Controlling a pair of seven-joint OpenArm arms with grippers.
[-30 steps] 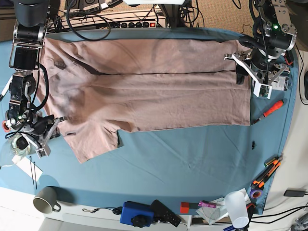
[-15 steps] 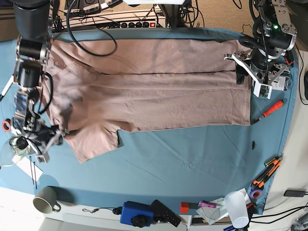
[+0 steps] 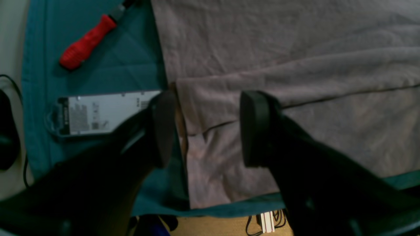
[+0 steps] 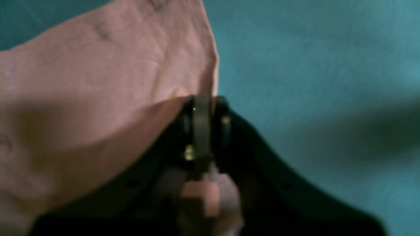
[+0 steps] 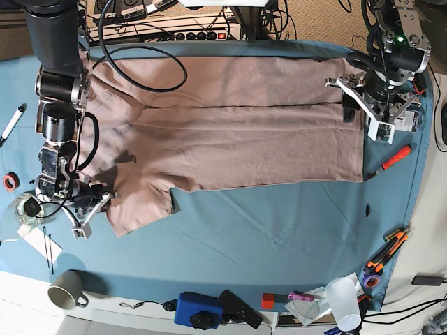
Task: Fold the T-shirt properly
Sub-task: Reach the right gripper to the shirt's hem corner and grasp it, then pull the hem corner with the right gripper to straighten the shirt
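Note:
The dusty-pink T-shirt (image 5: 230, 132) lies spread flat on the blue cloth, its long sides folded in, with one sleeve (image 5: 140, 202) sticking out toward the front left. My right gripper (image 5: 98, 204) is at that sleeve's left edge. In the right wrist view this gripper (image 4: 203, 111) is shut on the edge of the pink fabric (image 4: 98, 82). My left gripper (image 5: 354, 105) hovers open over the shirt's hem at the right end. In the left wrist view its fingers (image 3: 162, 127) straddle the folded hem corner (image 3: 203, 108) without holding it.
A red-handled screwdriver (image 5: 394, 158) and a white packet (image 3: 98, 113) lie just right of the hem. Along the front edge stand a mug (image 5: 66, 289), a blue box (image 5: 198, 309) and a white cup (image 5: 343, 301). A power strip (image 5: 199, 33) and cables run behind.
My right arm has come down to the sleeve and its jaws have shut on the sleeve's edge. The left arm has not moved.

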